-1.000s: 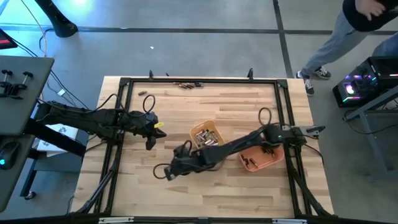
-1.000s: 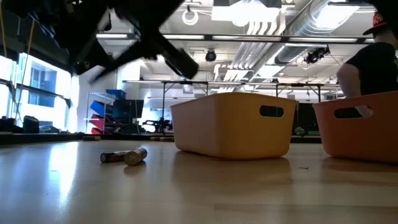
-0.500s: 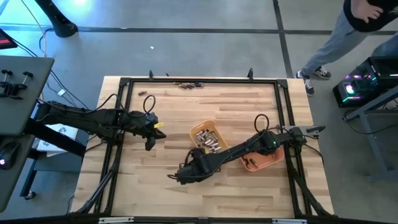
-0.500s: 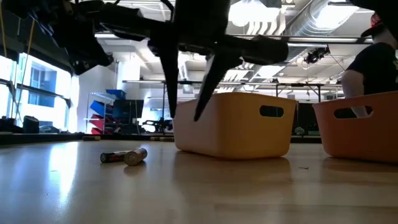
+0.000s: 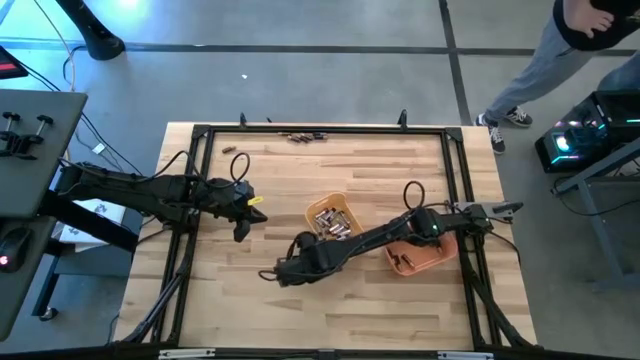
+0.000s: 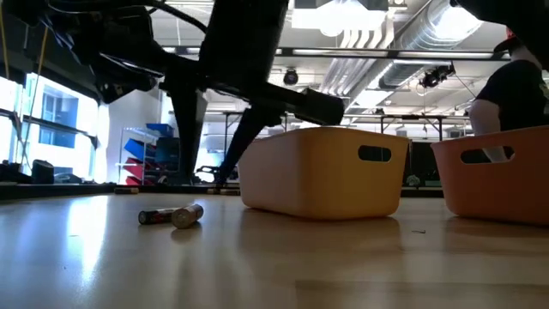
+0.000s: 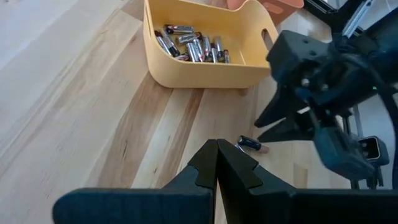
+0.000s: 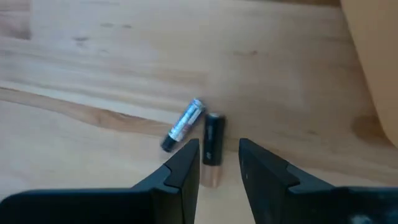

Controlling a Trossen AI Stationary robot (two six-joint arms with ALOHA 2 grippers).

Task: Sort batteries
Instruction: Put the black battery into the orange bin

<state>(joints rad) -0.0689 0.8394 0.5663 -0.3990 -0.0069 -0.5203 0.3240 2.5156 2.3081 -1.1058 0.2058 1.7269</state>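
Note:
Two batteries lie side by side on the wooden table, left of the yellow tray (image 5: 345, 205): a silvery one (image 8: 185, 125) and a dark, coppery-ended one (image 8: 212, 148). They also show in the low view as the pair of batteries (image 6: 172, 215). My right gripper (image 8: 219, 147) points steeply down just over them, open, a finger on either side of the dark battery's nearer end; I cannot tell whether it touches. The right gripper (image 5: 273, 272) is near the table's middle. My left gripper (image 7: 217, 155) waits shut at the table's left (image 5: 243, 213). Several batteries (image 7: 193, 47) lie in the yellow tray.
The orange tray (image 5: 432, 258) stands right of the yellow one, under my right arm, with a few batteries (image 5: 403, 263) in it. More batteries (image 5: 303, 136) lie along the table's far edge, and one (image 5: 228, 150) at the far left. A person (image 5: 570, 40) stands beyond the far right corner.
My right gripper has turned to point steeply downward and sunk toward the two batteries beside the yellow tray. The batteries have stayed where they were.

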